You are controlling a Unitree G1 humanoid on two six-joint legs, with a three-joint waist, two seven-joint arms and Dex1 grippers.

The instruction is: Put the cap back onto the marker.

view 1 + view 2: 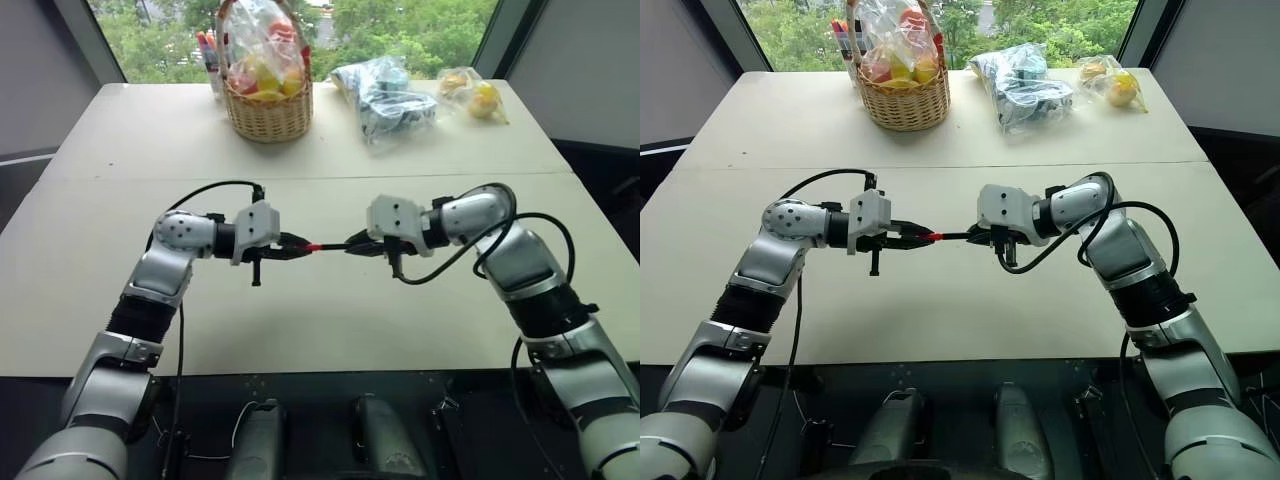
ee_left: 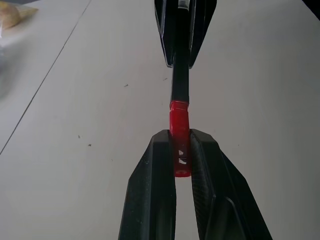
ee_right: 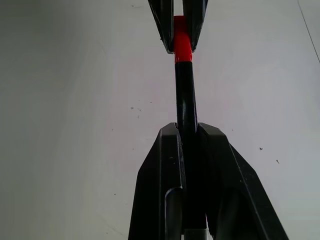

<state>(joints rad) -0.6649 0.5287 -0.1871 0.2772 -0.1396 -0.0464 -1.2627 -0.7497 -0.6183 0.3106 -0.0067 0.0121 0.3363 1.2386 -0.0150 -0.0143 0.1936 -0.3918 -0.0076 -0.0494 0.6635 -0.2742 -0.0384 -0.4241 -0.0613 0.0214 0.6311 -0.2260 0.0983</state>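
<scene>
Two grippers meet mid-worktop | left gripper (image 1: 296,245) clamps cap (image 2: 179,120) at 9 o'clock | right gripper (image 1: 352,245) clamps marker (image 3: 185,95) at 3 o'clock | cap seated on marker tip

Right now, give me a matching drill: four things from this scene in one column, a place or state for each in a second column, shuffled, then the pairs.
Things:
1. small red plastic cap
2. slim black marker
3. woven wicker basket
4. clear plastic bag of yellow items

Places or states:
A. far right corner of the table
B. pinched in the left gripper
C. far side of the table, left of centre, holding bagged items
D. pinched in the right gripper, meeting the cap

Pairs: 1-B, 2-D, 3-C, 4-A
</scene>
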